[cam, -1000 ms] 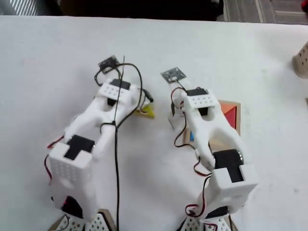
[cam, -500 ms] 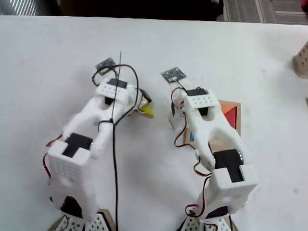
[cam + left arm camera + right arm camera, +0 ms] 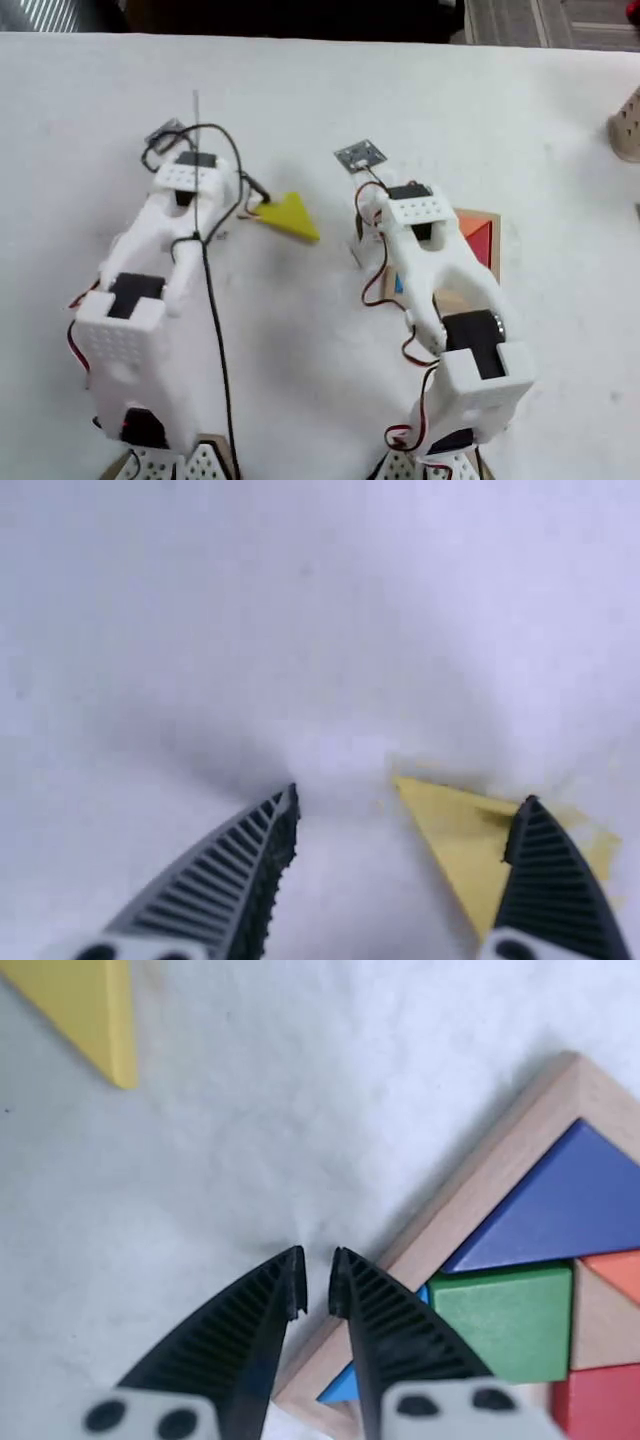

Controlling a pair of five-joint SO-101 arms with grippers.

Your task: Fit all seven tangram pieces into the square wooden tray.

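You're looking at a yellow triangle (image 3: pixel 288 216) standing out against a table (image 3: pixel 480 100) that is reading plain white (faintly mottled up close). The tray (image 3: pixel 480 1185) is showing a pale natural-wood rim. Inside it a dark blue triangle (image 3: pixel 560 1205), a green square (image 3: pixel 500 1305), an orange piece (image 3: pixel 615 1265), a red piece (image 3: pixel 600 1405) and a lighter blue sliver (image 3: pixel 340 1385) are showing. The left arm (image 3: pixel 150 240) and right arm (image 3: pixel 440 260) are wearing white shells with black motors and red-and-black wires. The left gripper (image 3: pixel 409 798) and right gripper (image 3: pixel 317 1255) are showing black fingers (image 3: pixel 240 880) ribbed in fine parallel ridges.
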